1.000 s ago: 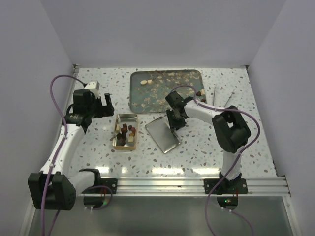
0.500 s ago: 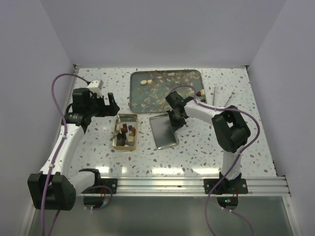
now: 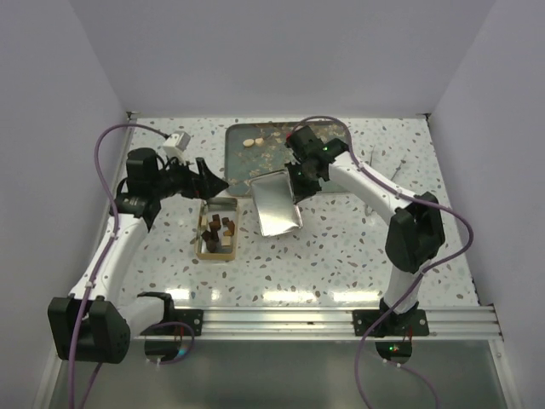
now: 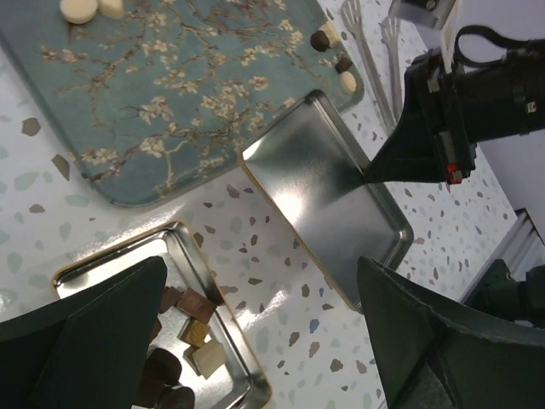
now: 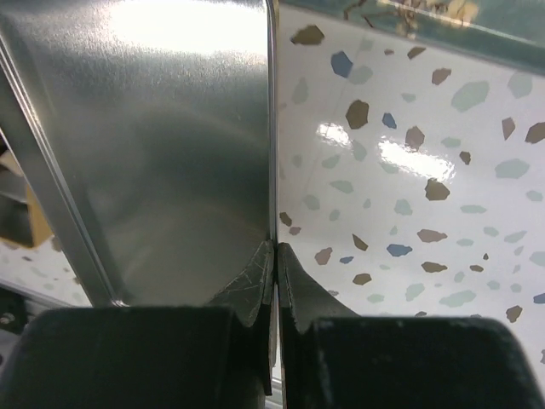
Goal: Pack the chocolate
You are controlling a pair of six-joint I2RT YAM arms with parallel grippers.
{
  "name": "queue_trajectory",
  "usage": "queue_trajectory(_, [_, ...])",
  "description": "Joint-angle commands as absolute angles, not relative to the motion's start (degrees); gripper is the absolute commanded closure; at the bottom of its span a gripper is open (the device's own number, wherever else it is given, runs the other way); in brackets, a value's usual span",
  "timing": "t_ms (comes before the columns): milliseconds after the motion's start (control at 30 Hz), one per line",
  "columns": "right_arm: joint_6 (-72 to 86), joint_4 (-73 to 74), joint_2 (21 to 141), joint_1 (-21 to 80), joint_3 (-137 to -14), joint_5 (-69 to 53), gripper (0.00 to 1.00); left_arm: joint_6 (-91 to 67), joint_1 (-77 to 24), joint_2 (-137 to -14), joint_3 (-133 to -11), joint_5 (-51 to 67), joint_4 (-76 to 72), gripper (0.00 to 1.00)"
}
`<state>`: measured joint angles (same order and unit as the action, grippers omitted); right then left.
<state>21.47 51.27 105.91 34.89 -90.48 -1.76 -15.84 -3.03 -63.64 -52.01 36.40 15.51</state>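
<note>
Chocolate lumps [image 4: 197, 305], brown and tan, lie in tin [image 4: 119, 256].

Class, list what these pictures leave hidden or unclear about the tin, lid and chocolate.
Left wrist: left fingers cover the tin's near end; chocolate uncountable.
Right wrist: the lid blocks the left half; whatever lies behind is hidden.
Top: right arm hides the tray's right part.

We see our right pincer [image 3: 295, 181] gripping the tilted lid [image 3: 277, 206] beside the tin [image 3: 201, 243] of chocolate [image 3: 220, 228].
</note>
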Motion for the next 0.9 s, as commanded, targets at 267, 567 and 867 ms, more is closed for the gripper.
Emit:
queue_trajectory(267, [27.2,52.6,99.7,35.2,-100.4,-7.6,1.00,-34.1,-7.6,-63.9,-44.4,43.9,-4.6,0.00])
queue_trajectory(567, [31.0,47.8,96.9,35.2,-98.7,-11.6,1.00,-38.1,-12.0,-66.7,-43.1,39.2,-10.5,0.00])
queue_trajectory(867, [33.0,45.3,94.5,35.9,-96.4,-13.8,1.00,-38.0,-13.8,-69.5,-45.2,37.3,-11.3,0.00])
